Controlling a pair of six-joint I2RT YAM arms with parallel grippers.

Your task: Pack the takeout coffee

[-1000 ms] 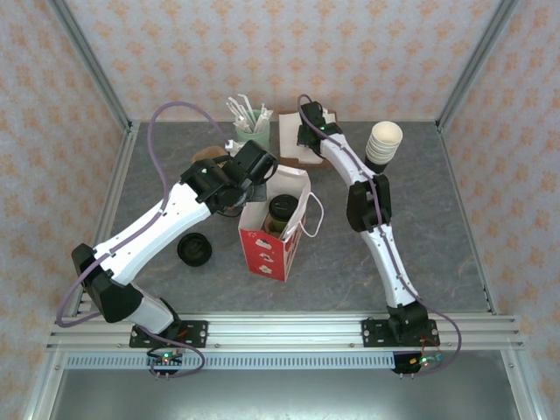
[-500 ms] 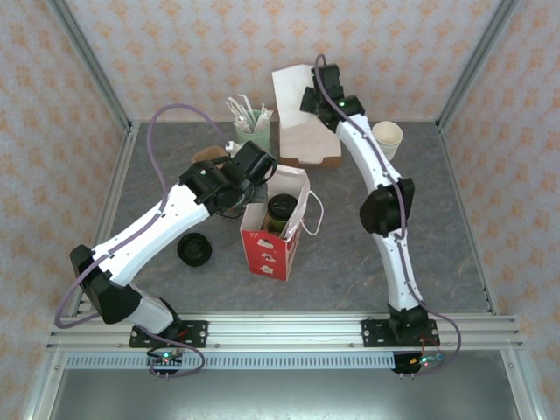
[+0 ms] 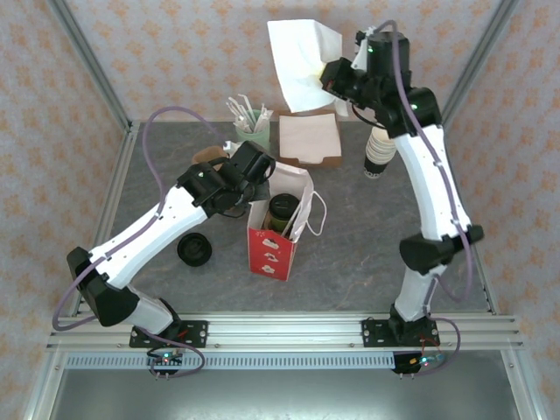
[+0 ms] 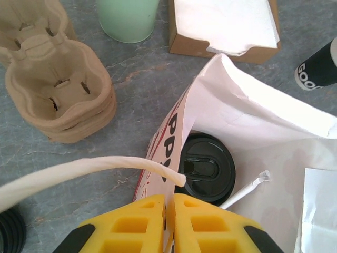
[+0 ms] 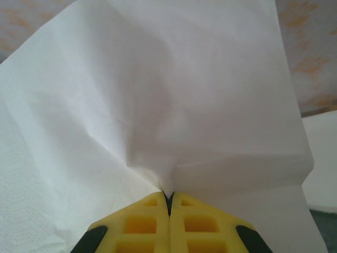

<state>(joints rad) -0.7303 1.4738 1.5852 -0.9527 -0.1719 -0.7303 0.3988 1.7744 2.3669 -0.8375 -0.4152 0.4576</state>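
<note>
Right end effector (image 5: pixel 168 199) is pinching a napkin (image 5: pixel 158 105), left end effector (image 4: pixel 168 204) pinching paper bag (image 4: pixel 253 116) rim — takeout coffee (image 4: pixel 206 167) sitting inside, napkin pending

The coffee (image 4: pixel 206 167) stands in the bag (image 4: pixel 253 121) just ahead of the left gripper (image 4: pixel 169 203); carriers (image 4: pixel 58 89) lie ahead to its left, a cup (image 4: pixel 128 18) and box (image 4: pixel 185 45) beyond. A napkin (image 5: pixel 174 105) spreads ahead of the right gripper (image 5: pixel 169 203).

1. High behind the arm bases, looking down on the table (image 3: pixel 350 254).
2. Close behind left gripper (image 4: pixel 169 200), facing down into the paper bag (image 4: pixel 253 121).
3. Tight behind right gripper (image 5: pixel 168 196), facing the napkin (image 5: pixel 158 105); both shared with overhead.
</note>
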